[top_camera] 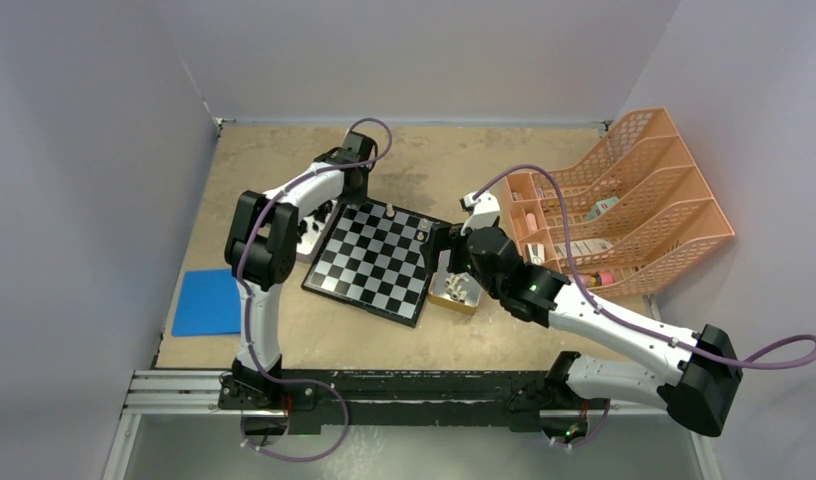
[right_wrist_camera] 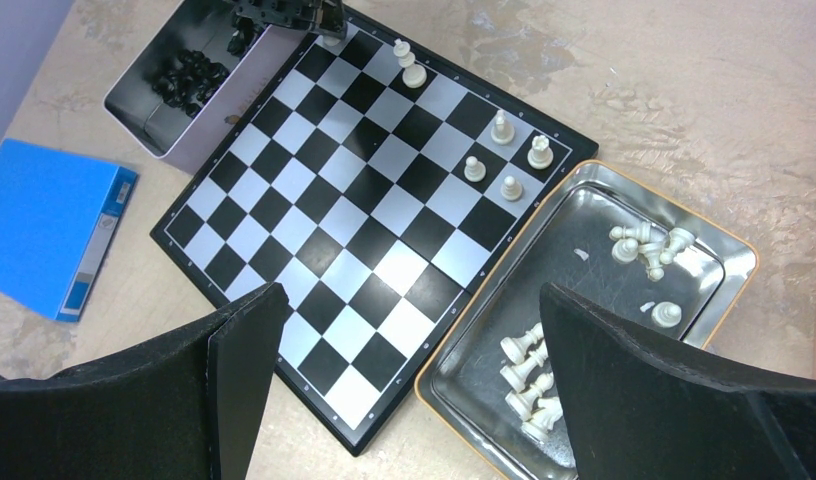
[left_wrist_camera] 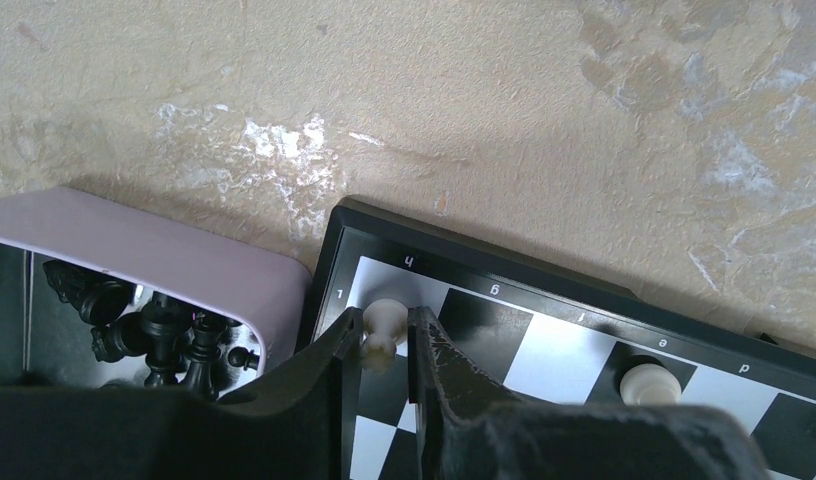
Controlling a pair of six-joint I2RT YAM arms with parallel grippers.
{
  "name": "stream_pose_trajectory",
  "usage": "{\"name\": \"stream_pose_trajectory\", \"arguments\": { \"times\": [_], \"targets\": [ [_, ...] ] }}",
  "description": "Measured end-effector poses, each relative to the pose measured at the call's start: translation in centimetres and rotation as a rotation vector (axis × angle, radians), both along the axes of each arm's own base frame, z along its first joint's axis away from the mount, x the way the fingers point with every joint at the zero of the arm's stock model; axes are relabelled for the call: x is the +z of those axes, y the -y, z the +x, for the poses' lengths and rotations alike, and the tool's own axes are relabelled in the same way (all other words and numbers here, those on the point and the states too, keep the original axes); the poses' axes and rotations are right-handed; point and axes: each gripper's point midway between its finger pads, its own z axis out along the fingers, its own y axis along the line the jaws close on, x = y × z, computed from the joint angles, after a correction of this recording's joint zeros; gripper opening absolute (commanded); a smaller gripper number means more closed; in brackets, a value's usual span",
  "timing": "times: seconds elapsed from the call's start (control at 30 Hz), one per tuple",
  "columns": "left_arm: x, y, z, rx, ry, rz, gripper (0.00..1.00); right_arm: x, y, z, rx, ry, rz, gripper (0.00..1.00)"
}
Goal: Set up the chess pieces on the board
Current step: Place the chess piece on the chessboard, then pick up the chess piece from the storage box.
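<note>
The board (top_camera: 369, 262) lies mid-table, a few cream-white chess pieces (right_wrist_camera: 501, 127) standing along its far edge. My left gripper (left_wrist_camera: 386, 315) is at the board's far-left corner (top_camera: 342, 203), its fingers pressed to both sides of a white chess piece (left_wrist_camera: 384, 322) that stands on the corner square. Another white piece (left_wrist_camera: 649, 382) stands a few squares along. My right gripper (right_wrist_camera: 412, 292) hovers wide open and empty over the board's right edge, beside a metal tray (right_wrist_camera: 584, 260) of white pieces (right_wrist_camera: 529, 355). Black pieces (left_wrist_camera: 154, 335) lie in a lilac tray (left_wrist_camera: 164, 255).
A blue folder (top_camera: 209, 302) lies left of the board. An orange wire rack (top_camera: 624, 210) fills the right back corner. The tray of white pieces (top_camera: 456, 292) touches the board's right side, and the tray of black pieces (top_camera: 314, 225) its left. Grey walls close in the table.
</note>
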Motion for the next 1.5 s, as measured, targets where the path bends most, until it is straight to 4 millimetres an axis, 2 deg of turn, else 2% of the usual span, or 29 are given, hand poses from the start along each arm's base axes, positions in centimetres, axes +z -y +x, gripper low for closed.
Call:
{"name": "stream_pose_trajectory", "arguments": {
  "times": [0.3, 0.5, 0.6, 0.67, 0.77, 0.83, 0.93, 1.03, 1.17, 1.33, 1.47, 1.5],
  "targets": [
    [0.0, 0.1, 0.0, -0.010, 0.000, -0.001, 0.34, -0.1, 0.0, 0.0, 0.000, 0.000, -0.002, 0.99],
    [0.0, 1.0, -0.2, -0.039, -0.014, -0.047, 0.44, -1.6, 0.0, 0.0, -0.008, -0.031, -0.019, 0.99],
    [0.9, 1.7, -0.5, -0.057, -0.012, -0.083, 0.52, -2.4, 0.2, -0.2, -0.023, -0.054, -0.014, 0.99],
    [2.5, 1.9, -0.6, -0.064, 0.006, -0.107, 0.55, -2.9, 0.3, -0.3, -0.031, -0.068, -0.010, 0.99],
    [6.4, 2.2, -0.7, -0.067, 0.073, -0.148, 0.57, -3.4, 0.5, -0.4, -0.045, -0.084, -0.011, 0.97],
    [9.6, 2.2, -0.9, -0.069, 0.130, -0.171, 0.57, -3.8, 0.5, -0.3, -0.054, -0.093, -0.014, 0.92],
    [14.0, 1.9, -1.8, -0.070, 0.206, -0.204, 0.57, -4.6, 0.5, -0.2, -0.069, -0.111, -0.027, 0.80],
    [17.8, 1.3, -3.5, -0.079, 0.274, -0.234, 0.56, -5.3, 0.4, -0.2, -0.078, -0.129, -0.035, 0.66],
    [20.6, 0.6, -7.0, -0.105, 0.310, -0.271, 0.56, -6.0, 0.5, 0.0, -0.092, -0.148, -0.039, 0.47],
    [21.9, 0.5, -12.1, -0.192, 0.313, -0.339, 0.58, -7.1, 2.0, 1.3, -0.154, -0.177, -0.041, 0.41],
    [22.0, 0.1, -16.9, -0.276, 0.322, -0.389, 0.61, -9.3, 5.1, 3.3, -0.253, -0.224, -0.073, 0.36],
    [22.0, 0.1, -17.3, -0.282, 0.323, -0.392, 0.61, -9.9, 5.9, 3.8, -0.280, -0.236, -0.085, 0.36]
  ]
}}
